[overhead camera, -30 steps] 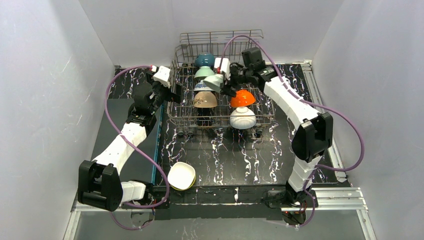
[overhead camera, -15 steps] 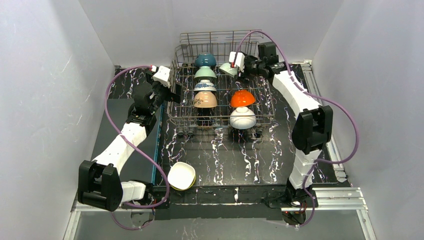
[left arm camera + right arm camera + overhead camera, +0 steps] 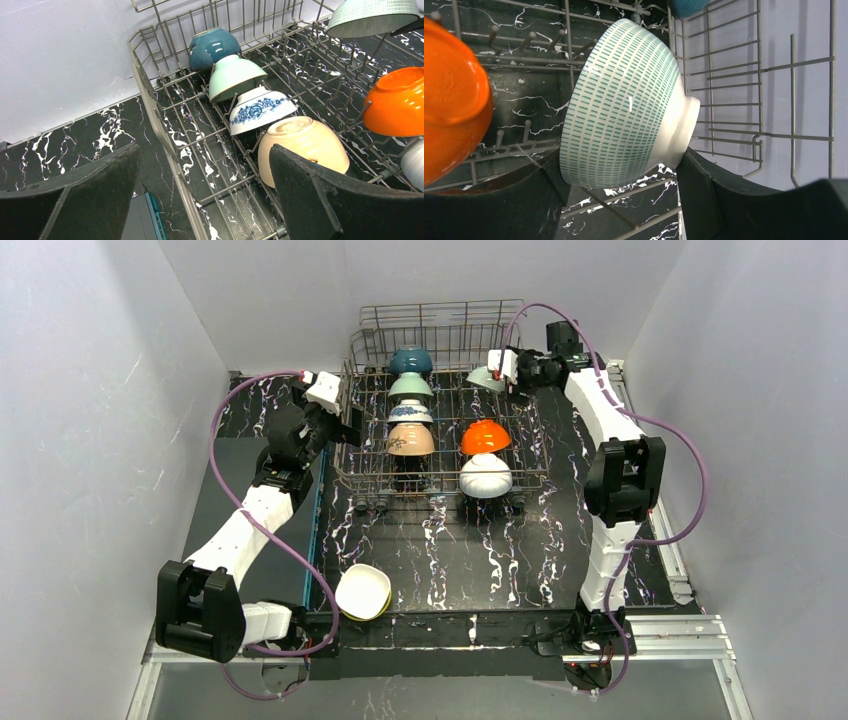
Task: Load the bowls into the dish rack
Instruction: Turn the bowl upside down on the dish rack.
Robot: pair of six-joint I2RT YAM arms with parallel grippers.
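— Holding anything in either hand?

— My right gripper (image 3: 497, 374) is clamped on the striped bowl (image 3: 624, 105), one finger at the mouth edge and the other against the foot. My left gripper (image 3: 205, 200) stands wide open with nothing between its fingers, just outside the left rail of the dish rack (image 3: 440, 328).

— Where is that bowl?

— Over the rack's far right corner, behind the orange bowl (image 3: 397, 102), which sits behind the white bowl (image 3: 485, 476). Upright tines rise beneath it; I cannot tell whether it touches them.

— What else is in there?

— A row down the left side: teal-blue bowl (image 3: 212, 47) farthest back, then the mint bowl (image 3: 234, 75), the blue-patterned bowl (image 3: 260, 107) and the tan bowl (image 3: 302, 150), all mouth-down and leaning. A white bowl (image 3: 362, 591) stacked on a yellow one sits on the table (image 3: 470, 560) near my left base, well apart from the rack.

— Which way does the striped one point?

— My left wrist view shows it mouth-down, foot upward, its top cut off by the frame. My right wrist view shows the foot towards the wire side wall and the mouth towards the orange bowl. The top view shows it only as a small pale shape, but places it in the rack.
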